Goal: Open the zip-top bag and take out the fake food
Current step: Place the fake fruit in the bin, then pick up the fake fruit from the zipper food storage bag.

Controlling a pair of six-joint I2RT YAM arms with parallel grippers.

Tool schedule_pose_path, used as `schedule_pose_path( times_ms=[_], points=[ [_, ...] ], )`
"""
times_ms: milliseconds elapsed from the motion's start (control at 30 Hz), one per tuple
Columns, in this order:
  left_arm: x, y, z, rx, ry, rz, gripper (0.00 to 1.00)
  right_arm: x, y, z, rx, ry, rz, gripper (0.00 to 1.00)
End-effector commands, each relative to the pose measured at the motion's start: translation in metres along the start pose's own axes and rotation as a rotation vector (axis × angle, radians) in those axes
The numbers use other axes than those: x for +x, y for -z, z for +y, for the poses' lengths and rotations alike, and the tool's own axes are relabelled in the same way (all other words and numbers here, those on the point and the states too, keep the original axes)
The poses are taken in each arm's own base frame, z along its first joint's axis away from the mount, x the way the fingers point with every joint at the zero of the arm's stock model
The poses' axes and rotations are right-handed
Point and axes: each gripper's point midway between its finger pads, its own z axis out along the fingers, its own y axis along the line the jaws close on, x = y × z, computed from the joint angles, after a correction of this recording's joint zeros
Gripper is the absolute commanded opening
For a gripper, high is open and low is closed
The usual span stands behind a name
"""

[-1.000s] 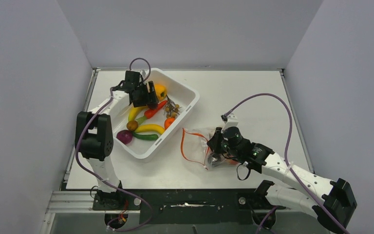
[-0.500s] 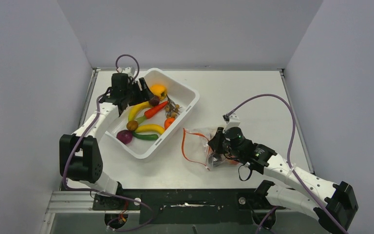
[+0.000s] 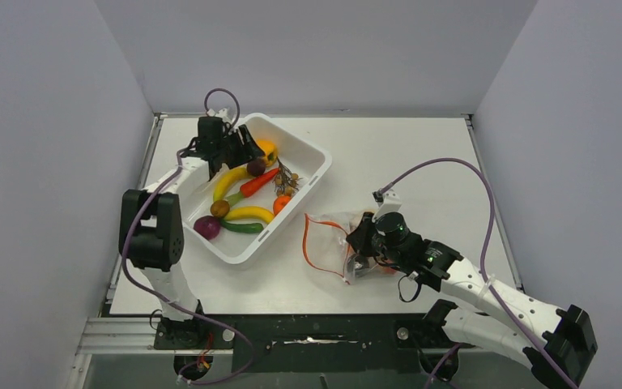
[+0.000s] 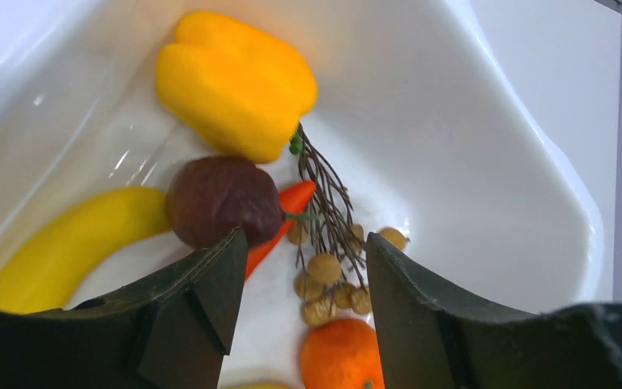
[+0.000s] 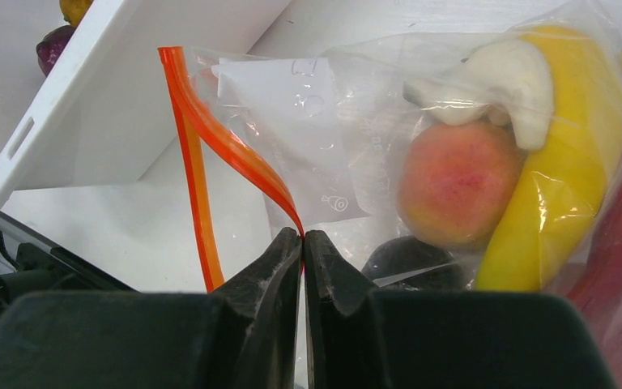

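1. A white counter (image 3: 397, 154) carries everything, with two robot arms mounted at its near edge.
2. A white tub (image 3: 322, 159) sits toward the left rear of the counter. It holds loose toy food, including a yellow pepper (image 4: 235, 81), a banana and a carrot.
3. The bag (image 3: 328, 235) lies on the counter just right of the tub, near the front. It is clear, crinkly plastic, and its mouth faces the tub and gapes open.
4. The left hand (image 4: 304, 243) hovers over the far corner of the tub. Its jaws are spread and hold nothing, with a dark purple plum (image 4: 223, 201) just below them.
5. The right hand (image 5: 302, 239) rests at the bag, its jaws pressed together and pinching the plastic at the mouth edge.
6. The toy food (image 5: 457, 182) left in the bag appears to include a peach, a yellow banana (image 5: 567, 154), a dark plum, something red and a white piece.
7. The orange zip strip (image 5: 227, 146) is parted into two curling bands that meet at the mouth's corners.
8. The step in hand appears to be holding the mouth open for the next pick.
   - The right hand's pinch should be firm and slightly raised, so the mouth does not sag shut.
   - The left hand would best enter between the orange bands with its jaws spread.
   - The peach looks like the easiest piece to reach first.
   - Slippery film could bunch up and get grabbed along with the fruit.
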Motion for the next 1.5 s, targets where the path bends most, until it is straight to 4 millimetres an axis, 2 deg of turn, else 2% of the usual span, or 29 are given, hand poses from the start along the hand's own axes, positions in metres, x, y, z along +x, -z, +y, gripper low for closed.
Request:
schedule_pose_path(
  times_ms=[0,167,300,433,600,700,767,833,867,1067,1200,1333,1467],
  points=[
    [-0.022,-0.038,-0.007,0.059,0.016,-0.03,0.53,-0.015,0.003,0.009,-0.034,-0.019,-0.046,0.08],
    [0.009,-0.061,0.019,-0.036,0.059,0.073,0.52,-0.014,0.003,0.005,-0.02,-0.006,-0.043,0.08],
    [0.016,-0.052,0.017,-0.054,0.019,0.065,0.52,-0.012,0.002,0.003,-0.02,-0.008,-0.041,0.08],
    [-0.005,-0.022,0.009,-0.08,-0.014,-0.028,0.57,-0.011,0.001,0.003,-0.024,-0.003,-0.037,0.08],
    [-0.039,0.025,-0.014,-0.076,-0.059,-0.158,0.63,-0.013,0.002,0.003,-0.025,-0.004,-0.045,0.08],
    [-0.047,0.052,-0.029,-0.047,-0.069,-0.208,0.65,-0.014,0.003,0.002,-0.026,-0.014,-0.054,0.08],
    [-0.042,0.067,-0.038,-0.014,-0.07,-0.214,0.65,-0.014,0.004,0.002,-0.029,-0.02,-0.059,0.08],
    [-0.03,0.081,-0.052,0.049,-0.071,-0.205,0.65,-0.015,0.004,0.003,-0.033,-0.028,-0.065,0.08],
    [-0.023,0.092,-0.066,0.104,-0.079,-0.206,0.65,-0.016,0.005,0.003,-0.035,-0.03,-0.069,0.07],
    [0.048,0.13,-0.123,0.294,-0.122,-0.148,0.61,-0.025,0.008,0.009,-0.061,-0.039,-0.102,0.05],
    [0.086,0.153,-0.15,0.38,-0.125,-0.112,0.57,-0.032,0.011,0.015,-0.081,-0.044,-0.12,0.04],
    [0.119,0.165,-0.168,0.433,-0.149,-0.047,0.53,-0.04,0.015,0.025,-0.118,-0.04,-0.139,0.03],
    [0.164,0.159,-0.187,0.472,-0.164,0.054,0.5,-0.052,0.024,0.043,-0.201,-0.025,-0.185,0.02]
  ],
)
